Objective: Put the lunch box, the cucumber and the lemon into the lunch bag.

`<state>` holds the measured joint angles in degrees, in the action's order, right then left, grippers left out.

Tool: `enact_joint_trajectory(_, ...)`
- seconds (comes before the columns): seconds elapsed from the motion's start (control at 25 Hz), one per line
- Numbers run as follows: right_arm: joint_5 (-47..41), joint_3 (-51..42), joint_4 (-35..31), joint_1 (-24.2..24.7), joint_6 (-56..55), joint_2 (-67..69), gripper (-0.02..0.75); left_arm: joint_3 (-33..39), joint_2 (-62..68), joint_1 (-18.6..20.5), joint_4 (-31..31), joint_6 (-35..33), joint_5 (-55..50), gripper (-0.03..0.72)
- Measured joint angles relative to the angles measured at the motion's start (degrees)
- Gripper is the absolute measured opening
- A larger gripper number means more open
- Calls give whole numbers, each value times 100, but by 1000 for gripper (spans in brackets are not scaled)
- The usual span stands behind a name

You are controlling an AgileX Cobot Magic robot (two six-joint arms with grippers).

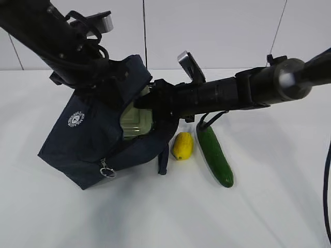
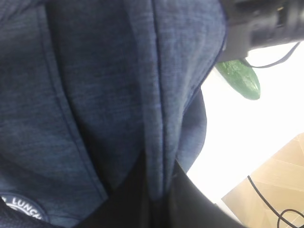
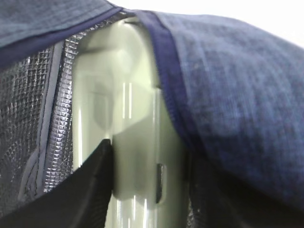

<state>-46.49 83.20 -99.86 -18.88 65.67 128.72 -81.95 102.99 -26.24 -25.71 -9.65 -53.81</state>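
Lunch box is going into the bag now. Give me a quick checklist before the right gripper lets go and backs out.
1. lunch box inside the lunch bag mouth: ok, partly in, lid showing.
2. Right gripper gripping the box: ok, fingers on both sides in the right wrist view.
3. Left gripper holding the bag open: ok, closed on the fabric at its top edge.
4. Box fully seated: cannot tell.
5. lemon and cucumber free on the table: ok, beside the bag.

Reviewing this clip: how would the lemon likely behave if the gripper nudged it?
The lemon looks oval and smooth, so it would probably roll or wobble sideways. It stands free on the table, close to the lunch bag, which might stop it.
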Motion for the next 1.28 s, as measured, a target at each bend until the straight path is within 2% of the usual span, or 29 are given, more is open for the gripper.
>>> enact_joint_trajectory(0.32,-106,0,-9,0,-22,290,354,0,11,0,-24,0,13,3)
enact_joint_trajectory(0.56,-211,21,-22,0,-91,290,421,0,11,0,-33,0,72,3)
enact_joint_trajectory(0.76,-685,57,-34,96,-127,290,433,0,21,0,-33,0,85,3)
enact_joint_trajectory(1.12,-1393,57,770,1094,-465,-166,438,0,21,0,-22,0,85,3)
enact_joint_trajectory(1.24,-1387,63,1386,1335,-629,-528,438,0,21,0,-11,0,85,3)
enact_joint_trajectory(1.28,-1340,88,1775,1365,-735,-643,438,0,21,0,-11,0,85,3)
